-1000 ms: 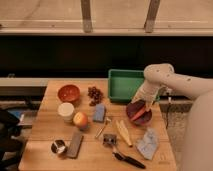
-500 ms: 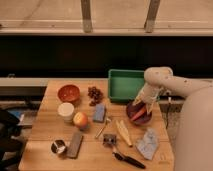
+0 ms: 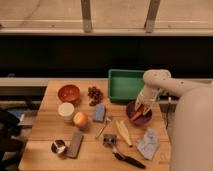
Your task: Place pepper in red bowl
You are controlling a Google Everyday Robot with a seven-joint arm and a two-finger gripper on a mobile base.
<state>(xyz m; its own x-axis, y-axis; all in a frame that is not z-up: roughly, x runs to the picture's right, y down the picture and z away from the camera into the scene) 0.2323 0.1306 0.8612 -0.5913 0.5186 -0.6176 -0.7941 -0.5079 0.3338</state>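
Note:
The pepper point(image 3: 136, 116) is a slim orange-red piece lying in the dark maroon bowl point(image 3: 131, 108) at the right of the wooden table. My gripper point(image 3: 139, 108) hangs from the white arm and reaches down into that bowl, right over the pepper. Part of the pepper is hidden behind the gripper. The red bowl point(image 3: 68, 93) stands at the table's back left, glossy orange-red, with nothing visible in it, far from the gripper.
A green tray point(image 3: 124, 83) sits behind the maroon bowl. Grapes point(image 3: 94, 93), a white cup point(image 3: 65, 110), an apple point(image 3: 80, 119), a blue sponge point(image 3: 99, 113), a banana point(image 3: 123, 133), a crumpled bag point(image 3: 148, 143), a can point(image 3: 58, 147) and utensils lie between and in front of the bowls.
The gripper has stayed over the maroon bowl and sunk slightly toward the pepper. The white arm and robot body fill about as much of the right side as before.

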